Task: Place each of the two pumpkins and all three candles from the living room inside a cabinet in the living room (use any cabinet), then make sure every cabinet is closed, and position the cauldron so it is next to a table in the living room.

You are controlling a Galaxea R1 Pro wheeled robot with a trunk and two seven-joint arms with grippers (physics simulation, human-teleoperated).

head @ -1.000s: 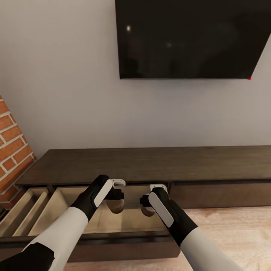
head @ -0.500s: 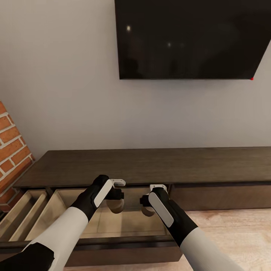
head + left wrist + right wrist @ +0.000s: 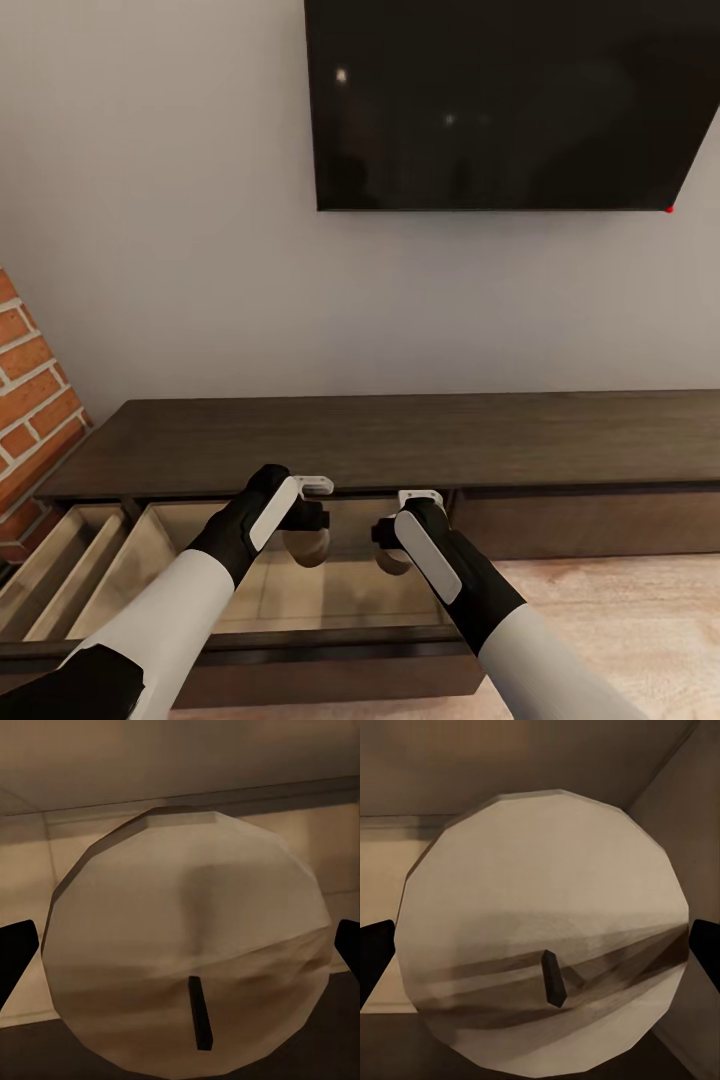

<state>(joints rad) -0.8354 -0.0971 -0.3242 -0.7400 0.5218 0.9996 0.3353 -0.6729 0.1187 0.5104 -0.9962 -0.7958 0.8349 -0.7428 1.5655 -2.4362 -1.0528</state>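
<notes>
The long dark brown cabinet (image 3: 420, 440) stands against the wall, with two pale beige drawers pulled out at its left end. Over the wider open drawer (image 3: 180, 570) my left gripper (image 3: 308, 532) is shut on a tan candle (image 3: 309, 548). Beside it my right gripper (image 3: 392, 546) is shut on a second candle (image 3: 393, 563). In the left wrist view the candle (image 3: 187, 907) shows its round top and dark wick between the black fingertips (image 3: 15, 952). The right wrist view has its candle (image 3: 547, 892) likewise between the fingertips (image 3: 375, 952), near the drawer's corner.
A black TV (image 3: 500, 100) hangs on the grey wall above the cabinet. The red brick chimney (image 3: 30, 400) stands at the left. A narrower open drawer (image 3: 60, 565) lies further left. Closed drawer fronts (image 3: 590, 520) run to the right, above the light wood floor (image 3: 620, 610).
The head view shifted a little a second ago and has since held still. Both grippers keep their candles over the open drawer in the same place.
</notes>
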